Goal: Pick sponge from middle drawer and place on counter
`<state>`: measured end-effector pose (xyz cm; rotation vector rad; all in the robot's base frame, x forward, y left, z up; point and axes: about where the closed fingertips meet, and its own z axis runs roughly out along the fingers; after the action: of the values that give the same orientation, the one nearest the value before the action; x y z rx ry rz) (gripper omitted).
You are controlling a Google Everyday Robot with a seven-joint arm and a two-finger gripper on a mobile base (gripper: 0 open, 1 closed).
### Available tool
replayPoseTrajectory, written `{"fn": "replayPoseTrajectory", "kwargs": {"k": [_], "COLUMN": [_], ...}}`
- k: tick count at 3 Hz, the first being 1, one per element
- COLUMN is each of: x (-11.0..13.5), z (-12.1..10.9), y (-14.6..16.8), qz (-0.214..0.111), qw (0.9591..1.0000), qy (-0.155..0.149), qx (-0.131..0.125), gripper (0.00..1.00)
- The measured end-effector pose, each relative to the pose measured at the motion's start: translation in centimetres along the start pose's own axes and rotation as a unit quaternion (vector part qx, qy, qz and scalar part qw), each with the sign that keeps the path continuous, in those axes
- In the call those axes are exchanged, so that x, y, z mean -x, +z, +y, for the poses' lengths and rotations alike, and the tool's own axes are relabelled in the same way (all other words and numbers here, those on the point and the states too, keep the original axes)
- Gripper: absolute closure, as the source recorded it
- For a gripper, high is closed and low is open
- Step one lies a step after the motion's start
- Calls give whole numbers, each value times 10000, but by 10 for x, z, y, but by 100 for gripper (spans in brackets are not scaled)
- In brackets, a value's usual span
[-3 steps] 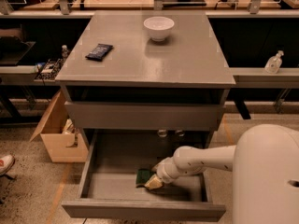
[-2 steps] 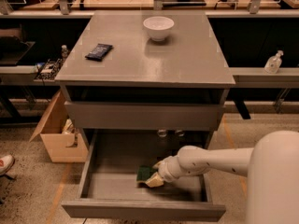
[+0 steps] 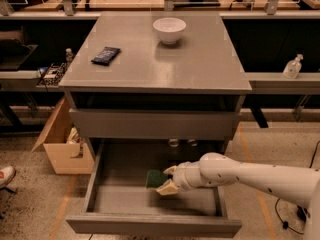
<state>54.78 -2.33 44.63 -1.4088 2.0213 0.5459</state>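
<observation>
1. Nearest the camera, the drawer (image 3: 150, 226) stood pulled well out of the grey cabinet (image 3: 80, 104), its plain front panel running across the bottom of the view and its flat floor showing behind it.
2. Inside the drawer, a little right of the middle, the gripper (image 3: 163, 180) reached in from the right on the end of a white arm (image 3: 250, 174) that crossed over the drawer's right wall.
3. The gripper was grasping the sponge (image 3: 154, 178): its pale fingers (image 3: 167, 188) sat one behind and one in front of the sponge's right end, pressed against it.
4. The sponge showed its dark green face upward and lay over the drawer floor, to the left of the gripper; it hung above the floor.
5. Above the open drawer, the upper drawer (image 3: 155, 125) of the cabinet was shut, with a dark gap between it and the top.
6. The counter (image 3: 200, 69) spread out above that, grey and smooth, overhanging the cabinet sides.
7. On its left part lay a flat dark packet (image 3: 105, 55), turned at a slant.
8. Farther back, near the counter's far edge and about midway across, stood a white bowl (image 3: 169, 30), upright, well apart from the packet.
9. On the floor left of the cabinet sat an open cardboard box (image 3: 57, 144), and at the left edge of the view the tip of a shoe (image 3: 5, 175) showed.
10. On a low shelf to the right stood a small clear pump bottle (image 3: 292, 67).
11. Farthest off, a light-wood workbench (image 3: 140, 4) ran behind the counter.
</observation>
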Motion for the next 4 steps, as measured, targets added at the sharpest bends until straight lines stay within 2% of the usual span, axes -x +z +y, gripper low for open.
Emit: {"fn": "replayPoseTrajectory", "kwargs": {"k": [2, 4], "x": [36, 76], "z": [-6, -17], "y": [-57, -114], "qz": [-399, -505], "qw": [9978, 9924], "qy": [-459, -1007], "qx": [-249, -486], "gripper": [100, 100]}}
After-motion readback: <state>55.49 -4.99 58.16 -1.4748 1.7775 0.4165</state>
